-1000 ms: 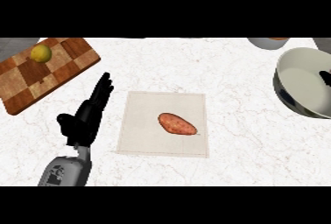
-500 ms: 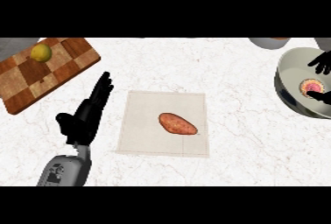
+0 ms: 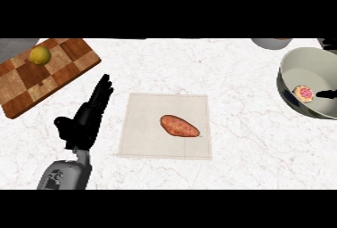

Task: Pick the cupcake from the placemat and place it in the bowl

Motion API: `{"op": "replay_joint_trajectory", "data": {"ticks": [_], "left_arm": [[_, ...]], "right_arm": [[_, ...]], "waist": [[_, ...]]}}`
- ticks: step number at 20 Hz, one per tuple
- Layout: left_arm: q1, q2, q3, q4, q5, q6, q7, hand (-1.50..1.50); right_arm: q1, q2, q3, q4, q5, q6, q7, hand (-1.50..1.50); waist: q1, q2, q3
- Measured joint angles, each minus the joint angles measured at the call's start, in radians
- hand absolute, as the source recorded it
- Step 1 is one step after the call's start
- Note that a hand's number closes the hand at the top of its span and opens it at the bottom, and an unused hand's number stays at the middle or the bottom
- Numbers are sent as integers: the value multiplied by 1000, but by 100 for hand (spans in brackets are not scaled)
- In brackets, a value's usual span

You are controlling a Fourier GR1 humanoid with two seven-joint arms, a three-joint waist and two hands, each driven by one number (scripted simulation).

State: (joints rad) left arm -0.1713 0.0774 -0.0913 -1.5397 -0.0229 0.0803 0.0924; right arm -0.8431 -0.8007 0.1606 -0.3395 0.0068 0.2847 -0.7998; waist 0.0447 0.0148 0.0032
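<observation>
The cupcake (image 3: 303,93), pink on top, lies inside the large grey bowl (image 3: 309,67) at the right edge. Of my right hand (image 3: 326,93) only a dark fingertip shows just right of the cupcake, apart from it, and another bit at the top right corner; the fingers are spread wide. The beige placemat (image 3: 141,133) lies in the middle of the counter with a sweet potato (image 3: 179,125) on it. My left hand (image 3: 84,121) rests open left of the placemat, fingers pointing up.
A checkered wooden cutting board (image 3: 46,80) with a lemon (image 3: 40,55) sits at the upper left. A small grey dish (image 3: 270,43) shows at the top edge near the bowl. White marble counter lies between placemat and bowl.
My right hand brought the cupcake over the bowl, let it go and drew back to the right. The cupcake now lies in the bowl. The left hand has not moved.
</observation>
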Motion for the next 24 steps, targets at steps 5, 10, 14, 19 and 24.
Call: {"op": "replay_joint_trajectory", "data": {"ticks": [5, 10, 14, 19, 24], "left_arm": [[3, -2, 2, 7, -6, 2, -7, 0], [-9, -9, 6, 33, -11, 4, -28, 0], [-11, -15, -1, 23, -18, 10, -18, 0], [-7, -10, 6, 0, -8, 3, -3, 0], [-7, -3, 17, 9, -2, -3, -3, 0]], "right_arm": [[-48, -31, -79, 87, -54, 59, 1, -150], [-80, -91, -126, 149, -89, 162, 69, -150], [-82, -133, -164, 177, -126, 239, 126, -150], [-32, -171, -183, 163, -149, 307, 153, -150], [36, -186, -188, 117, -161, 341, 153, -150]], "waist": [[-5, 0, 0], [-7, 1, 0], [-5, 3, 1], [-6, 3, 3], [-15, 3, 4]]}}
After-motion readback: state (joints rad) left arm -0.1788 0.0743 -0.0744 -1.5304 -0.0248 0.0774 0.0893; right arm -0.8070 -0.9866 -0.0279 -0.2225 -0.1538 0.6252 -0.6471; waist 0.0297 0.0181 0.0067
